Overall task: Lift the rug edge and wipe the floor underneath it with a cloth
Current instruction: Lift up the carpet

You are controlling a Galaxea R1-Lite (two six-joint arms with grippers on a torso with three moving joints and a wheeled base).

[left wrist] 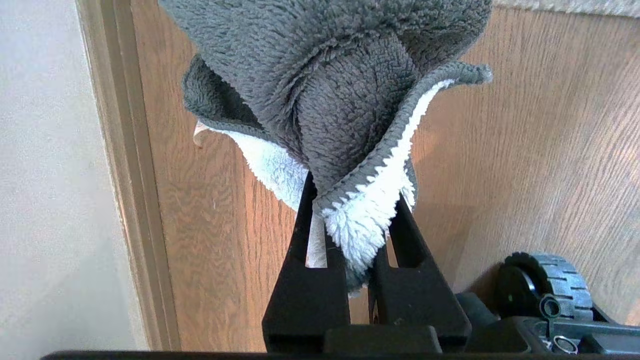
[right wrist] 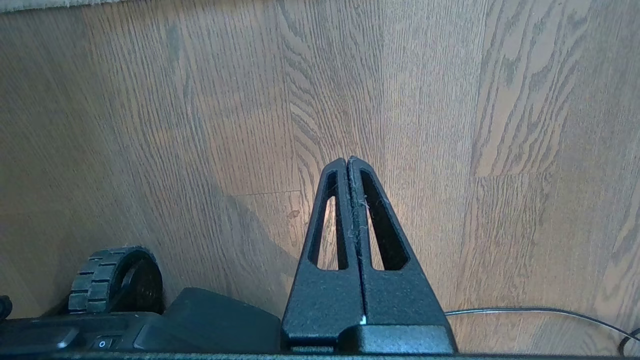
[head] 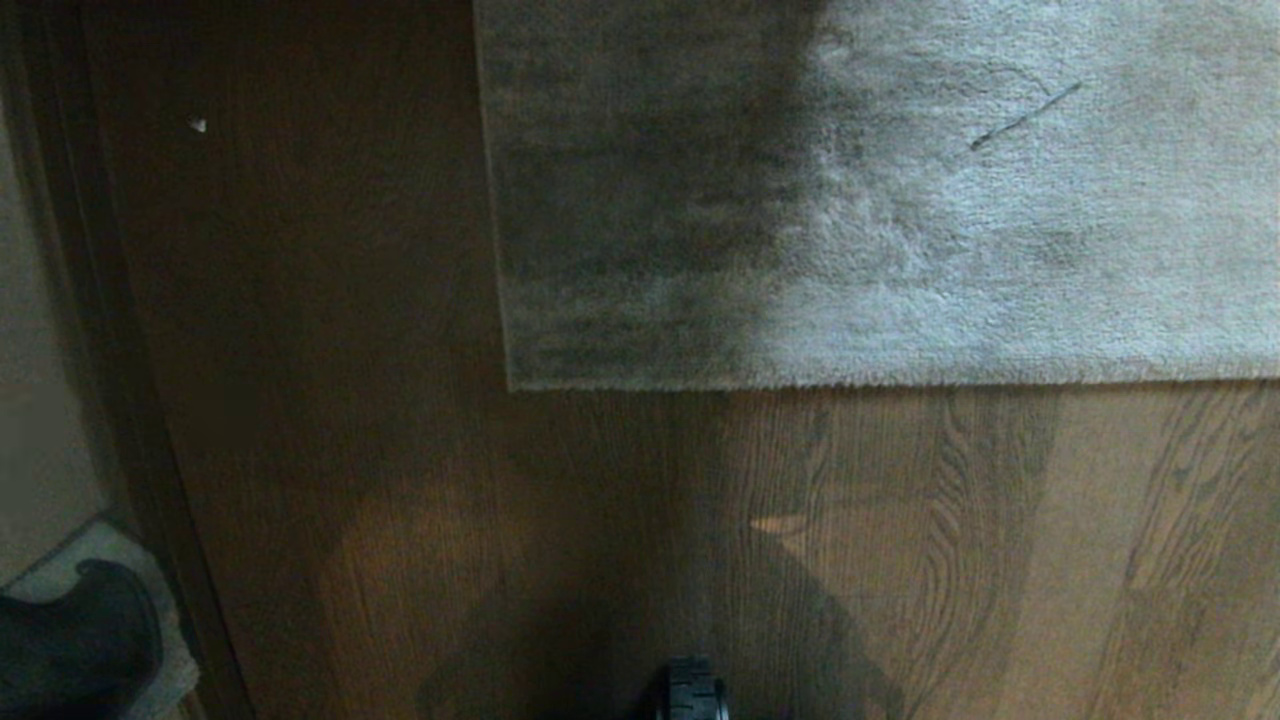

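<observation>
Black fingers of the left claw (left wrist: 350,235) pinch one cloth (left wrist: 330,90), grey over white, hanging above the floor (left wrist: 525,150) beside the baseboard (left wrist: 130,200). Right claw (right wrist: 347,165): pressed together, holding nothing, low over bare planks. One rug (head: 900,200) lies flat ahead, its corner (head: 512,385) and near edge undisturbed. Step judged: cloth in hand, lift not yet begun. Next move calls for the right claw to spread and take the rug edge. Count: one rug, one cloth, two claws.

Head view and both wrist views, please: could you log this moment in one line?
left claw: shut on cloth | right claw: shut, empty | rug: flat on floor, edge not lifted
</observation>
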